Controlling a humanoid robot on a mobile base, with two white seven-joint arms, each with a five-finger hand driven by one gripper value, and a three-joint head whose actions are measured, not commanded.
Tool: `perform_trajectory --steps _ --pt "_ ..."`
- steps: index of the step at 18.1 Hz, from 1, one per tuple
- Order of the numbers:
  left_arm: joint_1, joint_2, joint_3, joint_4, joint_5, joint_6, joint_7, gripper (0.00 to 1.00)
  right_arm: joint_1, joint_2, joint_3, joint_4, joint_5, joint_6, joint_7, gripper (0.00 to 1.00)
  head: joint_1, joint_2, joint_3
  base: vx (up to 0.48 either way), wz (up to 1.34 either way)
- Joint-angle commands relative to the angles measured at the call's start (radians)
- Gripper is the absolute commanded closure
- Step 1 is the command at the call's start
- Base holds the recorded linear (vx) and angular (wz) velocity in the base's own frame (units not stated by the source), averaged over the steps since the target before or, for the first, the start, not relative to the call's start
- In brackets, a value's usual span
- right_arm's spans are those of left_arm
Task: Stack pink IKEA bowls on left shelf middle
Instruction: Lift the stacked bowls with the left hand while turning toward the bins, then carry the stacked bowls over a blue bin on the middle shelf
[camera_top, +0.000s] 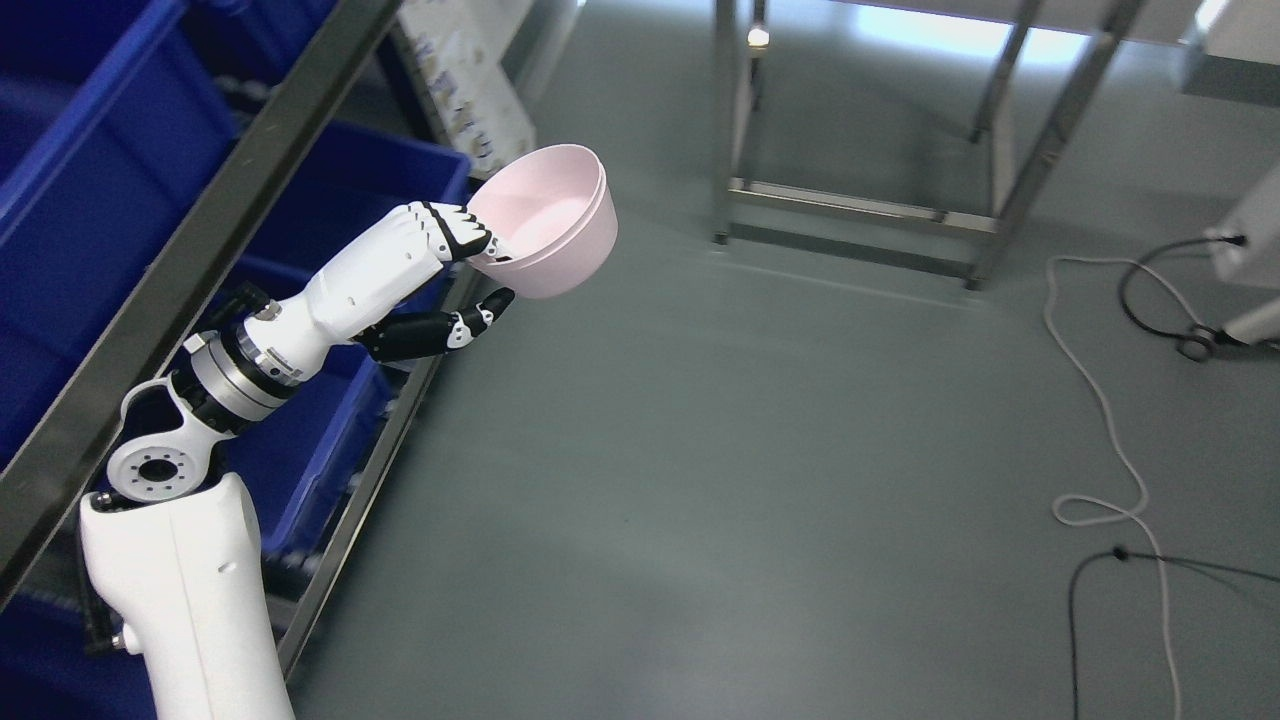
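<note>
Grey workshop floor (700, 450) fills most of the frame, with blue bins (90, 200) on a slanted metal shelf (200, 250) at the left and steel table legs (850, 200) at the top. Reaching up from the lower left, the left robot hand (470, 270) pinches the near rim of the pink bowl (555, 225), fingers (455, 232) over the lip and thumb beneath, holding it tilted in mid-air beside the shelf. The bowl looks like light, stiff, smooth plastic, apt to slip in a rim pinch, so a deeper hold on the wall seems safer.

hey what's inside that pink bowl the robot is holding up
The round pink plastic bowl, pinched at its rim by the left hand, shows a bare pink interior. A double rim line suggests a second bowl nested inside. The fingers cover the rim's near edge.
</note>
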Motion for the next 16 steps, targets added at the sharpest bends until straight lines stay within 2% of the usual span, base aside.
perform_trajectory --steps 1,4,10,16 --pt "-0.084 -0.056 -0.051 -0.056 -0.001 0.000 0.000 0.97 0.000 -0.017 0.000 0.000 0.000 -0.001 0.000 0.00 0.0000 0.000 0.000 -0.193 1.08" --pt "-0.215 -0.058 -0.106 -0.066 -0.015 0.000 0.000 0.97 0.000 -0.017 0.000 0.000 0.000 -0.001 0.000 0.00 0.0000 0.000 0.000 -0.129 1.24" --pt "-0.335 -0.059 -0.128 -0.067 -0.104 0.000 0.000 0.97 0.000 -0.017 0.000 0.000 0.000 -0.001 0.000 0.00 0.0000 0.000 0.000 -0.065 1.21" --pt "-0.349 -0.061 -0.166 -0.052 -0.184 0.024 0.000 0.96 0.000 -0.017 0.000 0.000 0.000 -0.001 0.000 0.00 0.0000 0.000 0.000 0.060 0.95"
